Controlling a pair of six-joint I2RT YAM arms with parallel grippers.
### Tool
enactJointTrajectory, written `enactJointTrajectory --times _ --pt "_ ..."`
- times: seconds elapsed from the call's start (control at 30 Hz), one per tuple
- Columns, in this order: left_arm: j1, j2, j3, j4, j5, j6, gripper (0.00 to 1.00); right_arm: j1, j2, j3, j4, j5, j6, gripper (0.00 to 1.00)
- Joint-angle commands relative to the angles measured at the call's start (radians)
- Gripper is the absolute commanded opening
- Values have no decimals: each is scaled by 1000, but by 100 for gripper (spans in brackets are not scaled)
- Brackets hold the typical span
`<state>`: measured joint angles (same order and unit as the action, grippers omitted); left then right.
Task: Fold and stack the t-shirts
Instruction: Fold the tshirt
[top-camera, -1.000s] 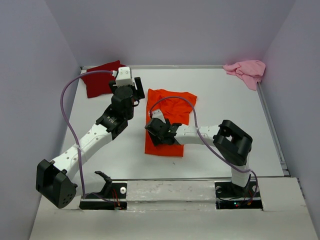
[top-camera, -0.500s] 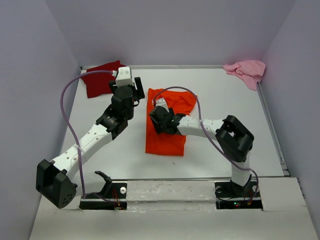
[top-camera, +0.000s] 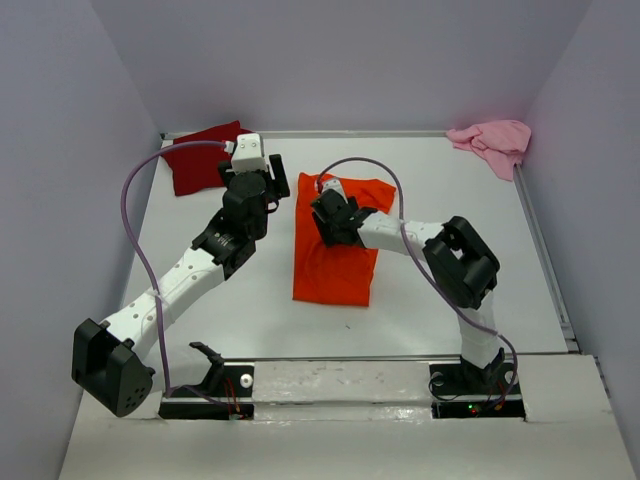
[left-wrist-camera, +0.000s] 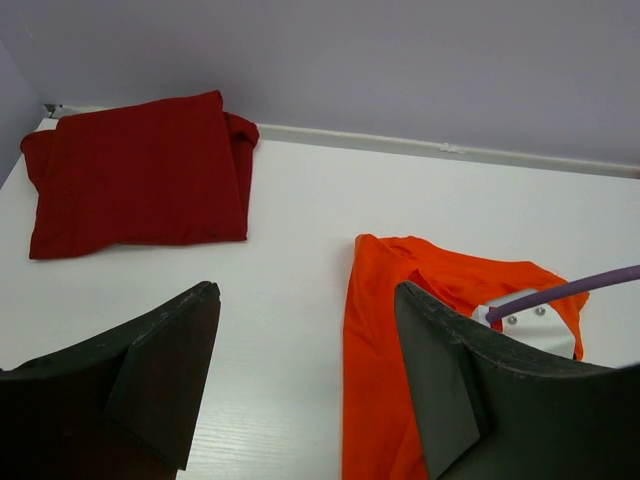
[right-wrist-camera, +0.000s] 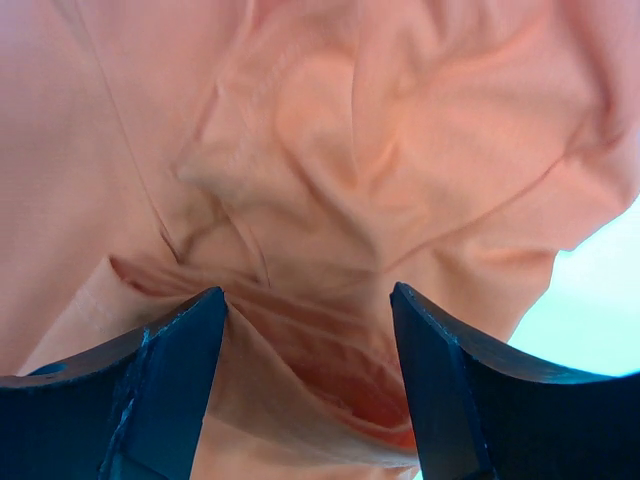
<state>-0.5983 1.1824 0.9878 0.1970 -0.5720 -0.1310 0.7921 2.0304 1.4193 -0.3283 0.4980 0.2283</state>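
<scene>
The bright orange t-shirt (top-camera: 335, 268) lies partly folded and creased in the middle of the table, a long strip running front to back. My right gripper (top-camera: 324, 207) is low over its far end, jaws open, with wrinkled orange cloth (right-wrist-camera: 330, 200) filling the right wrist view between its fingers (right-wrist-camera: 306, 292). My left gripper (top-camera: 277, 180) hangs open just left of the shirt's far corner, nothing in it; its wrist view shows bare table between the fingers (left-wrist-camera: 305, 290) and the orange edge (left-wrist-camera: 375, 330). The dark red t-shirt (top-camera: 200, 158) lies folded at the back left. The pale pink t-shirt (top-camera: 492, 140) sits crumpled at the back right.
Purple-grey walls close in the table on three sides, with a raised rim (top-camera: 545, 250) along the right edge. The right arm's purple cable (top-camera: 380, 175) arches over the orange shirt. Bare white tabletop (top-camera: 460, 200) stretches between the orange and pink shirts.
My right gripper has slid from the near half of the orange shirt toward its far end, and the cloth still lies in much the same shape. The left arm has stayed still.
</scene>
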Motion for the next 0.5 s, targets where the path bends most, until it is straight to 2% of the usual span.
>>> enactJointTrajectory --times 0.0,0.3,0.47 --pt "6 -20 20 36 0 7 80 -10 20 92 58 22 -81 73" --pt "5 -13 23 33 9 4 80 -21 31 207 52 -1 -142 73" --pt "6 -6 25 21 9 -2 80 -21 -85 130 37 -33 -90 72"
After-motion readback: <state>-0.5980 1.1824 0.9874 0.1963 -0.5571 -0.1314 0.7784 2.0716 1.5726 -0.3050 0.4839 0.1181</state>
